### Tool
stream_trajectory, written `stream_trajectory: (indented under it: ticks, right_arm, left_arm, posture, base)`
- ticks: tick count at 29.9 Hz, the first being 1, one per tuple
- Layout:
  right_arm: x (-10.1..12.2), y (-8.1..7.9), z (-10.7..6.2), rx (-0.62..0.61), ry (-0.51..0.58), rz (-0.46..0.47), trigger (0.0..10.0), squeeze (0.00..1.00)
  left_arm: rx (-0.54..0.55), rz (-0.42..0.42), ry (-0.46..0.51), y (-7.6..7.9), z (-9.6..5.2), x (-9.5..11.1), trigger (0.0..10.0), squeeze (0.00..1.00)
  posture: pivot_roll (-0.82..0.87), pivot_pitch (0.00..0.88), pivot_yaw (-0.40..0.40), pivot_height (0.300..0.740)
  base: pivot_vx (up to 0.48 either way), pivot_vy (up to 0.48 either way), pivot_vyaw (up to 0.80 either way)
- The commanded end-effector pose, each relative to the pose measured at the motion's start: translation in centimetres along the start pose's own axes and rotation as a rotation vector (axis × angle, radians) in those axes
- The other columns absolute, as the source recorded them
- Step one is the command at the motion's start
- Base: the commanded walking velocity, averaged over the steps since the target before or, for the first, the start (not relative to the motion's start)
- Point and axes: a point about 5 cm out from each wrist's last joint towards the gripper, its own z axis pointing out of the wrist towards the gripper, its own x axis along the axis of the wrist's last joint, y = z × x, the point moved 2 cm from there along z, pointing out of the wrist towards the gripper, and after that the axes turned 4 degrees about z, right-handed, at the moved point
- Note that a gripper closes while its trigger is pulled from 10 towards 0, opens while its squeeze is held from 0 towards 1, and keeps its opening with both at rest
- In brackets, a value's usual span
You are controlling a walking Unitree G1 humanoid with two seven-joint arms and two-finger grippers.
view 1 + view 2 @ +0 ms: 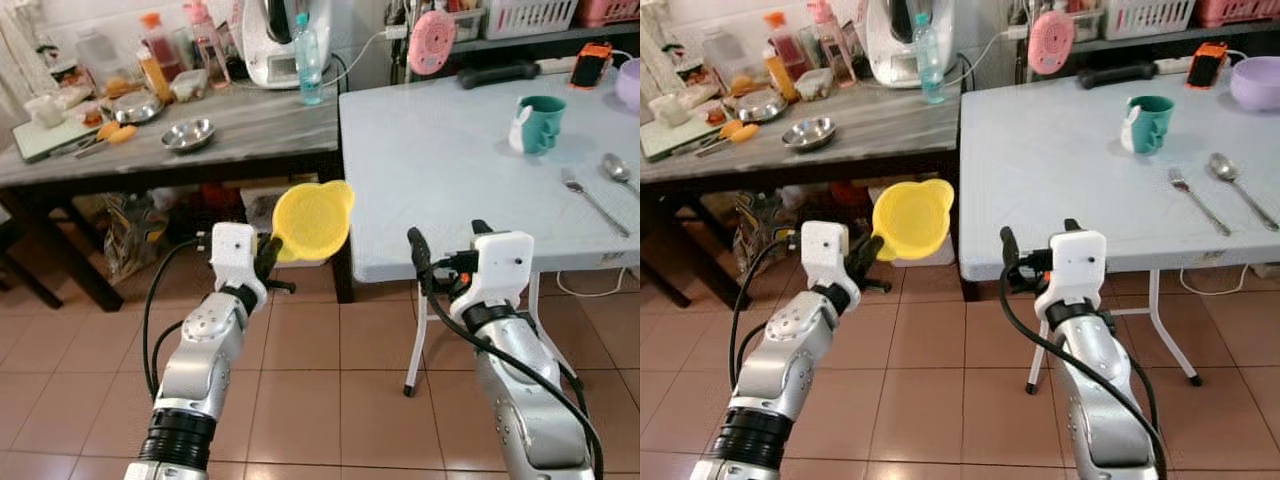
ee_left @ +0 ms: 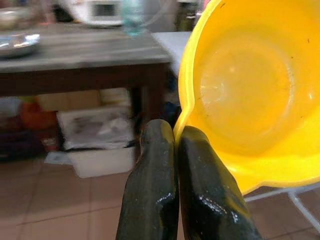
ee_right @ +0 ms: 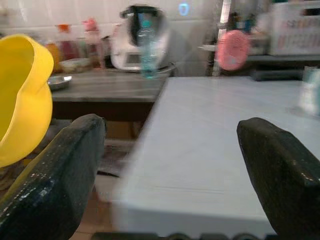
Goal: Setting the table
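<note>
My left gripper [image 1: 272, 250] is shut on the rim of a yellow plastic bowl [image 1: 313, 220], held up in the air just left of the white table [image 1: 450, 170], its hollow tilted toward me. In the left wrist view the two black fingers [image 2: 160, 175] pinch the bowl's [image 2: 250, 95] edge. My right gripper [image 1: 446, 245] stands open at the table's near edge with nothing between its fingers. On the table stand a teal mug [image 1: 541, 122], a fork [image 1: 593, 201], a spoon [image 1: 618, 170] and a lilac bowl [image 1: 1255, 82].
A dark wooden table [image 1: 170, 150] to the left carries a steel bowl [image 1: 188, 133], bottles, a water bottle [image 1: 309, 60] and a white appliance [image 1: 280, 40]. Boxes and bags lie under it. A pink fan [image 1: 431, 42] and baskets stand behind. Tiled floor [image 1: 320, 400] lies below me.
</note>
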Motion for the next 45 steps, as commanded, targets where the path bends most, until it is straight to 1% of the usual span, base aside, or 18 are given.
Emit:
stream_trajectory:
  ticks: [1, 7, 16, 18, 19, 22, 24, 27, 29, 31, 45]
  right_arm:
    - [0.65, -0.8, 0.3, 0.022, 0.028, 0.005, 10.0, 0.0]
    - [0.53, -0.57, 0.23, 0.011, 0.028, 0.005, 10.0, 0.0]
    - [0.54, -0.67, 0.37, 0.009, 0.031, 0.0, 10.0, 0.0]
    - [0.51, -0.67, 0.41, 0.009, 0.031, 0.0, 10.0, 0.0]
    - [0.5, -0.66, 0.42, 0.008, 0.031, 0.0, 10.0, 0.0]
    - [0.48, -0.62, 0.43, 0.006, 0.031, -0.001, 10.0, 0.0]
    - [0.45, -0.6, 0.45, 0.004, 0.031, -0.002, 10.0, 0.0]
    - [0.51, -0.59, 0.47, 0.001, 0.035, -0.003, 10.0, 0.0]
    - [0.52, -0.56, 0.48, 0.0, 0.035, -0.004, 10.0, 0.0]
    - [0.54, -0.53, 0.49, -0.002, 0.036, -0.004, 10.0, 0.0]
    - [0.54, -0.4, 0.5, -0.007, 0.037, -0.01, 10.0, 0.0]
  left_arm:
    - [0.035, 0.019, 0.006, -1.29, -0.27, 0.2, 10.0, 0.0]
    - [0.037, 0.022, 0.004, -1.26, -0.25, 0.14, 10.0, 0.0]
    - [0.041, 0.025, 0.003, -1.3, -0.23, 0.11, 10.0, 0.0]
    - [0.045, 0.013, 0.011, -1.33, -0.21, 0.2, 10.0, 0.0]
    - [0.053, 0.033, 0.026, -1.4, -0.23, 0.41, 10.0, 0.0]
    - [0.029, 0.044, 0.034, -1.25, -0.26, 0.61, 10.0, 0.0]
    - [-0.004, 0.027, 0.041, -1.04, -0.3, 0.71, 10.0, 0.0]
    - [-0.008, 0.004, 0.038, -1.12, -0.3, 0.65, 10.0, 0.0]
    - [-0.009, 0.009, 0.036, -1.16, -0.28, 0.64, 10.0, 0.0]
    - [-0.005, 0.016, 0.033, -1.22, -0.27, 0.62, 10.0, 0.0]
    - [-0.034, -0.006, 0.028, -0.78, -0.22, 0.44, 10.0, 0.0]
  posture:
    - [-0.04, 0.0, 0.13, 0.74]
    - [-0.03, 0.0, 0.133, 0.74]
    - [-0.03, 0.0, 0.134, 0.74]
    - [-0.03, 0.0, 0.134, 0.74]
    - [-0.03, 0.0, 0.134, 0.74]
    - [-0.03, 0.0, 0.137, 0.74]
    - [-0.03, 0.0, 0.137, 0.74]
    - [-0.04, 0.0, 0.138, 0.74]
    - [-0.04, 0.0, 0.138, 0.74]
    - [-0.04, 0.0, 0.139, 0.74]
    - [-0.04, 0.0, 0.14, 0.74]
  base:
    - [0.0, 0.48, 0.0]
    - [0.0, 0.48, 0.0]
    - [0.0, 0.48, 0.0]
    - [0.0, 0.48, 0.0]
    - [0.0, 0.0, 0.0]
    - [0.0, 0.0, 0.0]
    - [0.0, 0.0, 0.0]
    - [0.0, 0.0, 0.0]
    - [0.0, 0.0, 0.0]
    - [0.247, 0.0, 0.0]
    - [0.308, 0.0, 0.0]
